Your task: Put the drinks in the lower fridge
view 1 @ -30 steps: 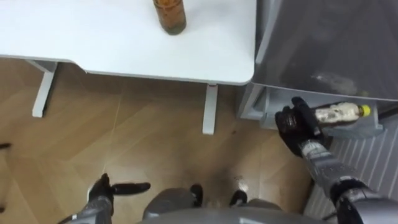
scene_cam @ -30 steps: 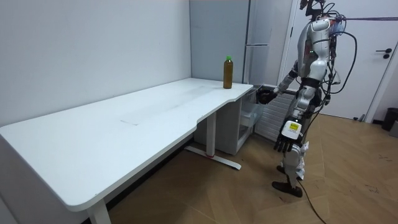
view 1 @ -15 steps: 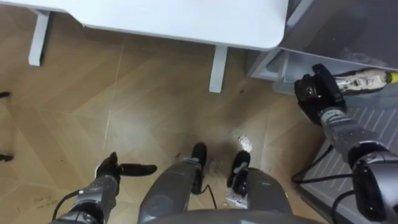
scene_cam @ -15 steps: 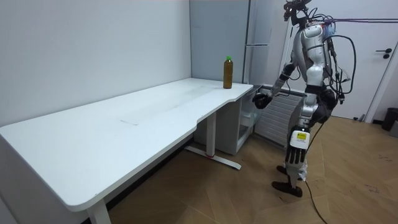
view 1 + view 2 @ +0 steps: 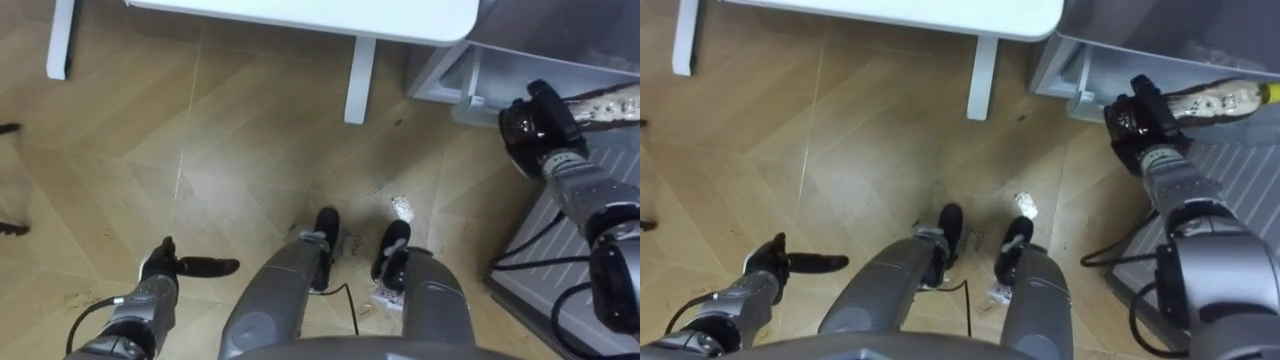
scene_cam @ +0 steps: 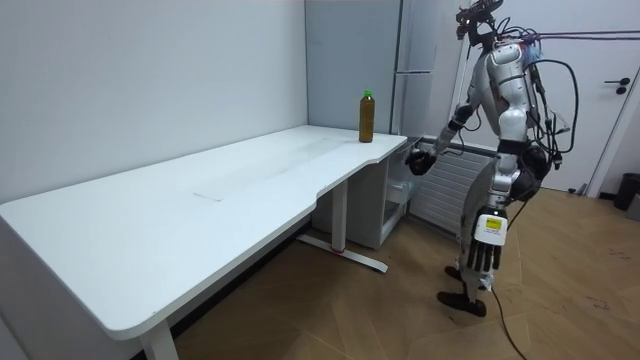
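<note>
My right hand (image 5: 535, 125) is shut on a clear drink bottle (image 5: 612, 103) with a yellow cap, held sideways with the cap pointing right. It is level with the front of the open lower fridge (image 5: 470, 80), by the table's end; the same hand (image 6: 420, 160) reaches towards the fridge (image 6: 400, 190) in the room view. A second bottle (image 6: 367, 116), brown with a green cap, stands upright on the white table (image 6: 200, 200) near the fridge. My left hand (image 5: 165, 270) hangs low at my side, fingers straight and holding nothing.
A white table leg (image 5: 358, 80) stands just left of the fridge. A white ribbed radiator (image 6: 440, 195) runs along the wall beside the fridge. Wooden floor (image 5: 220, 170) stretches out to my left. A closed door (image 6: 620, 100) is behind me.
The eye view has tipped down, so the table bottle has left it. I have bent forward; my left arm has dropped lower. The right hand keeps the bottle at the lower fridge.
</note>
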Motion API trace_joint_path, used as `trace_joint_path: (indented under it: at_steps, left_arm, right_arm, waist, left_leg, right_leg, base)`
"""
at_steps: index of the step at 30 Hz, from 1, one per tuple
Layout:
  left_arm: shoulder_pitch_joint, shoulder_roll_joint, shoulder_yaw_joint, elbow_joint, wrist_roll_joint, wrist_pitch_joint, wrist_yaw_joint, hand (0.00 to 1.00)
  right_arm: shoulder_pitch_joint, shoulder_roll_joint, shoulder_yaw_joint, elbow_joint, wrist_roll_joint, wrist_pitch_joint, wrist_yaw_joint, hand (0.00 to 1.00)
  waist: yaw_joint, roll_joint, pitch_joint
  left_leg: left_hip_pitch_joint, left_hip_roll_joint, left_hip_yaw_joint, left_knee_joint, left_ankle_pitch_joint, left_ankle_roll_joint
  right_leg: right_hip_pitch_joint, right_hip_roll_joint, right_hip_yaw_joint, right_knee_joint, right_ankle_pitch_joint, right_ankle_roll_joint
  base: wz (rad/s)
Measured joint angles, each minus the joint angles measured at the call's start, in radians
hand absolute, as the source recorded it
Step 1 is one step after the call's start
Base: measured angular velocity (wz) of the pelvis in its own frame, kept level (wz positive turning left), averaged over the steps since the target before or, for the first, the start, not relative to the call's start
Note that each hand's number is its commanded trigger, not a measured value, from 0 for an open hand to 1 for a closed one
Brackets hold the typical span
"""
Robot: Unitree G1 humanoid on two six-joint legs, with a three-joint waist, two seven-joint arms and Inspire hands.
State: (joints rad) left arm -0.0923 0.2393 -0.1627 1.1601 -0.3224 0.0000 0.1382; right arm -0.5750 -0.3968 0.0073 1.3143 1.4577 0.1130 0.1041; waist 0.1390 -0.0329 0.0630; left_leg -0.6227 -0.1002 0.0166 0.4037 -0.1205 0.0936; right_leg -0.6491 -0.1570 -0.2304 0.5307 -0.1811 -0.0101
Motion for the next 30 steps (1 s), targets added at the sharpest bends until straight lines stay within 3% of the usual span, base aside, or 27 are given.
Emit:
trace_joint_path:
  at_steps: [6, 13, 15, 30]
  left_arm:
    - [-0.001, 0.008, 0.002, -0.001, 0.01, -0.003, 0.008, 0.0]
    - [-0.001, 0.01, 0.0, -0.003, 0.005, 0.0, 0.009, 0.0]
    - [0.0, 0.01, -0.002, -0.003, 0.0, 0.0, 0.009, 0.0]
    - [0.002, 0.016, -0.01, -0.003, 0.001, 0.008, 0.009, 0.0]
  right_arm:
    - [-0.054, -0.036, 0.006, -0.004, -0.014, -0.002, -0.043, 1.0]
    - [-0.054, -0.037, 0.007, -0.004, -0.01, -0.001, -0.07, 1.0]
    - [-0.054, -0.037, 0.007, -0.004, -0.008, 0.0, -0.073, 0.02]
    - [-0.063, -0.043, 0.009, -0.004, -0.015, 0.02, -0.081, 0.0]
  waist:
    - [0.002, -0.002, -0.0002]
    - [0.004, -0.002, -0.0001]
    - [0.004, -0.002, -0.0001]
    - [0.001, -0.003, -0.0004]
  left_leg:
    - [-0.001, -0.001, 0.004, 0.025, -0.001, 0.001]
    - [-0.003, -0.002, 0.007, 0.043, -0.002, 0.001]
    - [-0.003, -0.001, 0.008, 0.047, -0.001, 0.001]
    - [-0.017, -0.003, 0.023, 0.067, -0.002, 0.001]
  right_leg:
    - [0.0, -0.009, 0.004, 0.026, -0.006, -0.002]
    - [0.0, -0.018, -0.005, 0.042, -0.013, -0.007]
    - [0.001, -0.019, -0.005, 0.045, -0.013, -0.007]
    - [-0.023, -0.033, -0.001, 0.092, -0.025, -0.015]
  base:
    - [0.01]
    - [0.02]
    - [0.0]
    - [0.0]
